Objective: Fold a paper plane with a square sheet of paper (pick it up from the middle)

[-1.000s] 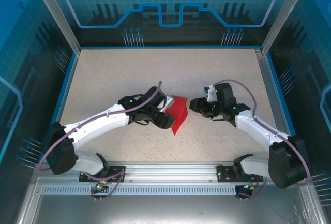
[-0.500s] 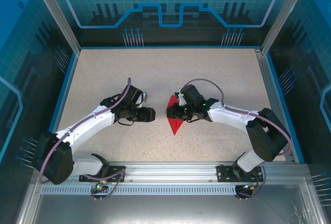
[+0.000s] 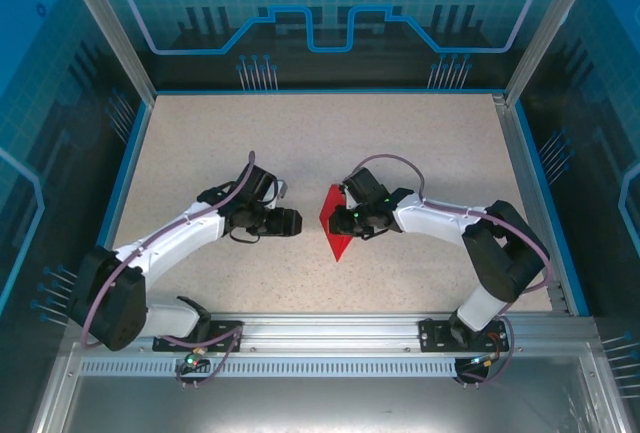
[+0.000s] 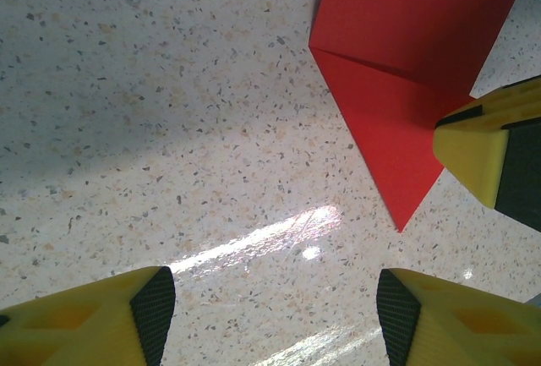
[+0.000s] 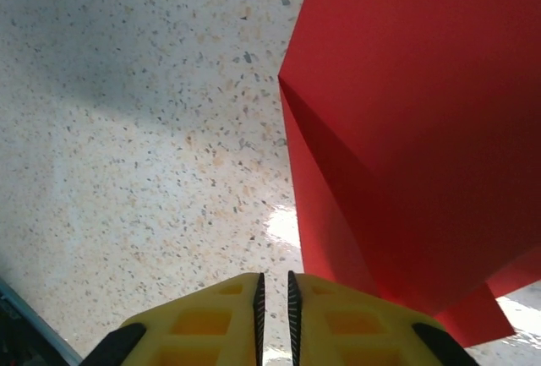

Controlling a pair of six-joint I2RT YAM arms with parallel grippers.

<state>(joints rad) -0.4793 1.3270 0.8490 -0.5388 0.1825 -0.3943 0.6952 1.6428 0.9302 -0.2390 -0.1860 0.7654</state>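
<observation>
Touching the right edge of the red sheet of paper (image 3: 335, 228), my right gripper (image 3: 349, 220) is pinched closed, while my left gripper (image 3: 294, 221) waits wide just left.

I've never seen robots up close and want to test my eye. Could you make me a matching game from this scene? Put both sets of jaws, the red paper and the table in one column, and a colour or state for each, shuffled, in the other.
Column one:
1. left jaws
2. right jaws
3. red paper
4. table

Column two:
A. speckled beige
B. standing wide open
C. almost closed, only a slit between them
D. creased and folded to a sharp point

Pairs: 1-B, 2-C, 3-D, 4-A
</observation>
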